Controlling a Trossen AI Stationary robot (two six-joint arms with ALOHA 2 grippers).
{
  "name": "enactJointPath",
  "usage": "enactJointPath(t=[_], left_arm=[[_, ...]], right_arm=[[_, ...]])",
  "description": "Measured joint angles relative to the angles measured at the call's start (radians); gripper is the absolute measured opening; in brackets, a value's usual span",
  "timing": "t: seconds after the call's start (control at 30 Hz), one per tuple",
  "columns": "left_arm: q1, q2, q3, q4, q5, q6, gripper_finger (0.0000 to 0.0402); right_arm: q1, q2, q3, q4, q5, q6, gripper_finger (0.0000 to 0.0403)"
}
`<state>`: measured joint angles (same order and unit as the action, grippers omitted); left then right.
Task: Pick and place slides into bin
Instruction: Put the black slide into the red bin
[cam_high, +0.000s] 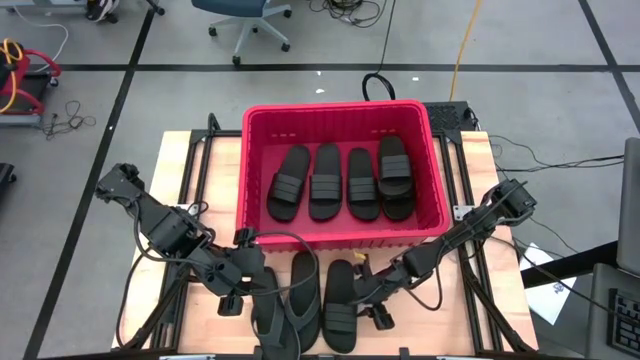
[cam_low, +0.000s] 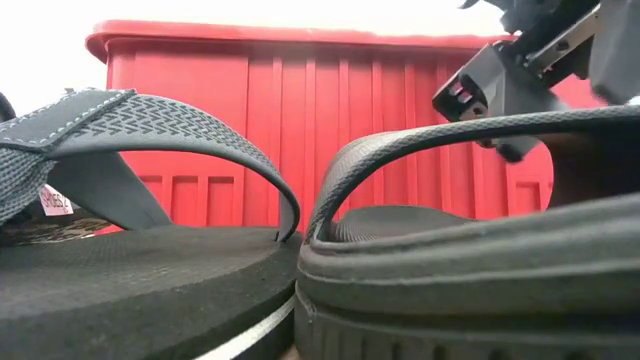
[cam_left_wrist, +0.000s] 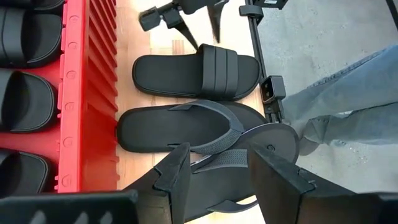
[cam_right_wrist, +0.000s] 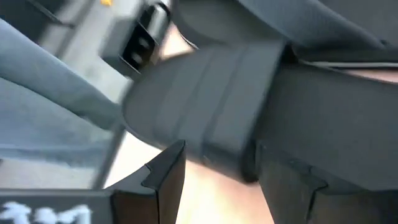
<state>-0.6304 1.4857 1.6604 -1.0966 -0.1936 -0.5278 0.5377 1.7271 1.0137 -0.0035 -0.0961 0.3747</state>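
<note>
Five slides (cam_high: 340, 182) lie in the bin (cam_high: 262, 215); perhaps three (cam_high: 304, 300) before it.

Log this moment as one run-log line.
bin: five slides inside | table: three slides left | left gripper: open over thong slides | right gripper: open beside ribbed slide

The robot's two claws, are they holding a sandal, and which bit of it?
Nothing is held yet. The left gripper hangs open over a thong sandal; the right gripper is open beside the ribbed slide.

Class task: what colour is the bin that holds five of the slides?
Red. The bin shows best in the high view.
</note>
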Motion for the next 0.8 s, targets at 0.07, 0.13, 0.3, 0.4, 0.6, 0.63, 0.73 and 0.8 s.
enactJointPath(t=[0.07, 0.13, 0.3, 0.4, 0.6, 0.63, 0.73, 0.8], left_arm=[[0.000, 0.000, 0.000, 0.000, 0.000, 0.000, 0.0154], [0.000, 0.000, 0.000, 0.000, 0.000, 0.000, 0.0154], [0.000, 0.000, 0.000, 0.000, 0.001, 0.000, 0.0154], [0.000, 0.000, 0.000, 0.000, 0.001, 0.000, 0.0154], [0.000, 0.000, 0.000, 0.000, 0.001, 0.000, 0.0154], [0.000, 0.000, 0.000, 0.000, 0.001, 0.000, 0.0154], [0.000, 0.000, 0.000, 0.000, 0.001, 0.000, 0.0154], [0.000, 0.000, 0.000, 0.000, 0.001, 0.000, 0.0154]], right_arm=[[0.000, 0.000, -0.027, 0.078, -0.012, 0.027, 0.0180], [0.001, 0.000, -0.055, 0.138, -0.012, 0.065, 0.0180], [0.004, 0.000, -0.100, 0.231, -0.029, 0.123, 0.0180], [0.017, 0.000, -0.117, 0.257, -0.036, 0.140, 0.0180], [0.048, 0.056, -0.122, 0.355, -0.033, 0.149, 0.0180], [0.050, 0.063, -0.123, 0.367, -0.035, 0.153, 0.0180], [0.053, 0.078, -0.123, 0.387, -0.036, 0.183, 0.0171], [0.053, 0.082, -0.123, 0.389, -0.036, 0.190, 0.0151]])
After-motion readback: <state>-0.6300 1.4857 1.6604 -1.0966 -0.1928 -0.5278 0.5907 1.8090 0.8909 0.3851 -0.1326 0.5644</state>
